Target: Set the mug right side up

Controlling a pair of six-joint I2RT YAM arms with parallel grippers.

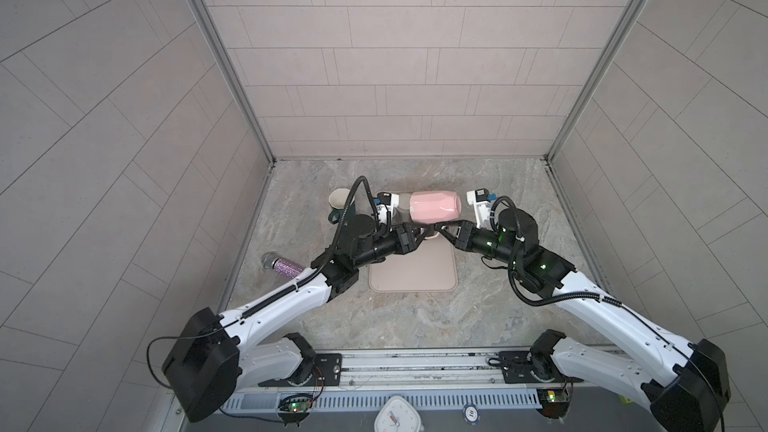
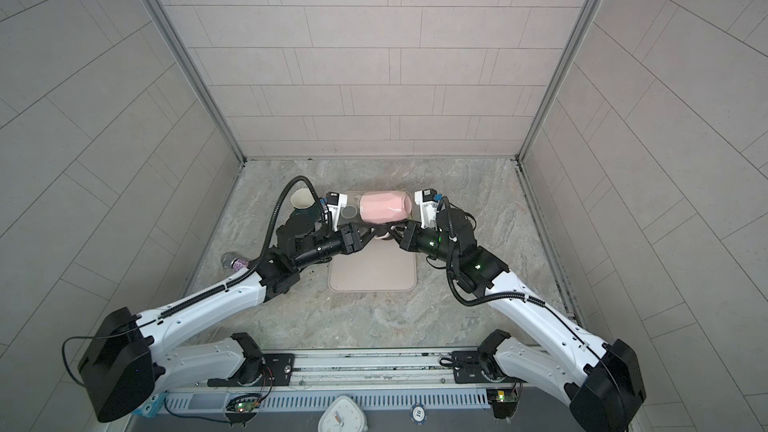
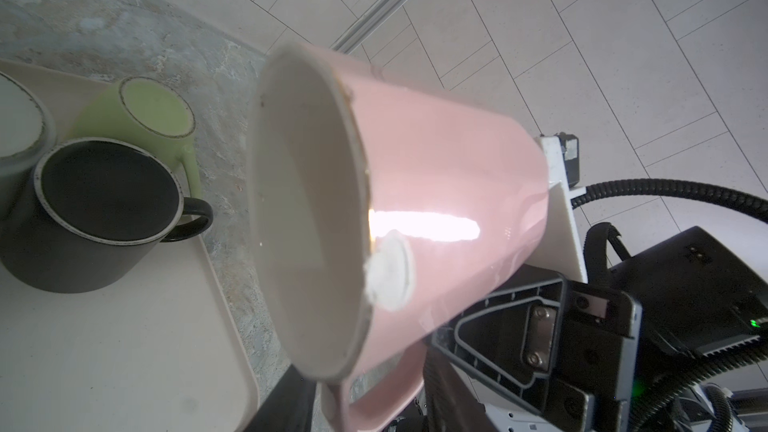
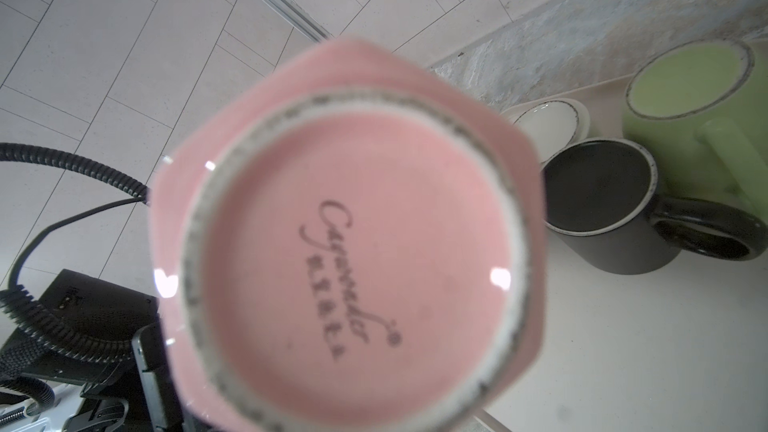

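The left arm [image 1: 274, 305] and the right arm [image 1: 602, 317] look the same. Each has long white shells with small round holes and black joints in between. Each has a big black rounded block [image 1: 203, 363] at the bend. A black ribbed hose [image 1: 352, 195] runs along each arm, and a thin black wire [image 1: 148, 361] loops out by the left block. Small green lights [image 1: 503, 237] glow on the right arm's black parts. A white camera holder [image 1: 478, 205] sits on each wrist. The right gripper [image 1: 439, 230] is black, with a silver plate [image 3: 540, 326] held on by two screws. Both arms are fixed to a grey metal rail [image 1: 415, 361].
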